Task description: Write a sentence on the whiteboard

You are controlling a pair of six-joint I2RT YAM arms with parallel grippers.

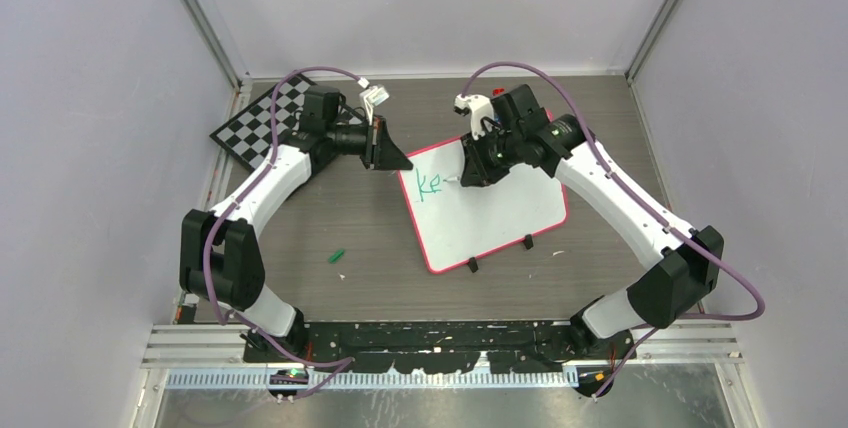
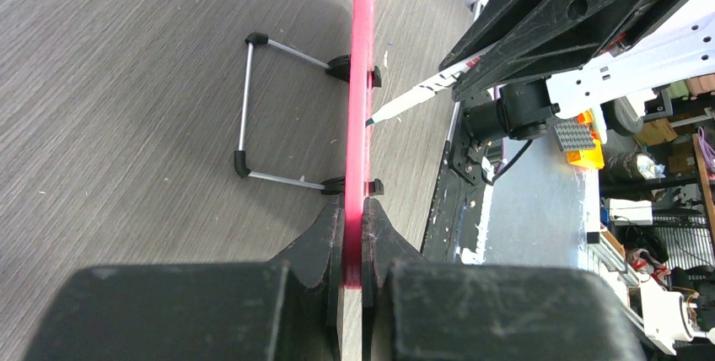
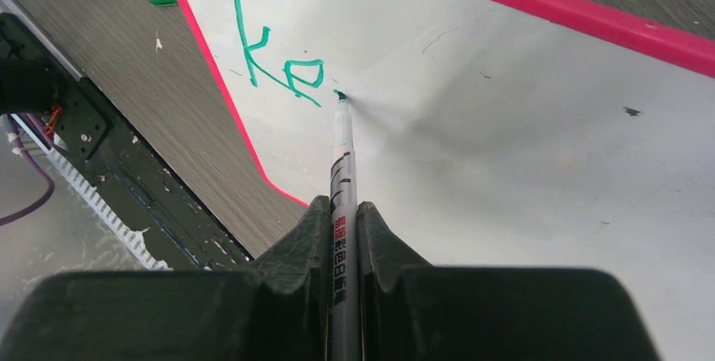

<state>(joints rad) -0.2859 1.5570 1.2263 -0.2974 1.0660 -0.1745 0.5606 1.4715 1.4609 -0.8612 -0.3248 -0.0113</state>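
The whiteboard (image 1: 500, 218), white with a red-pink rim, lies tilted at the table's middle. Green lettering "ke" (image 1: 430, 185) sits near its far left corner and is the only part of the sentence that shows. My left gripper (image 1: 396, 159) is shut on the board's left rim (image 2: 362, 57), one finger on each face. My right gripper (image 1: 468, 177) is shut on a grey marker (image 3: 342, 175). The marker's green tip touches the board just right of the "e" (image 3: 305, 74). In the left wrist view the marker (image 2: 413, 99) meets the board from the right.
A black-and-white chessboard (image 1: 262, 128) lies at the far left, behind my left arm. A small green cap (image 1: 337, 256) rests on the table left of the board. The board's two black feet (image 1: 472, 265) point toward me. A wire stand (image 2: 244, 108) sticks out behind it.
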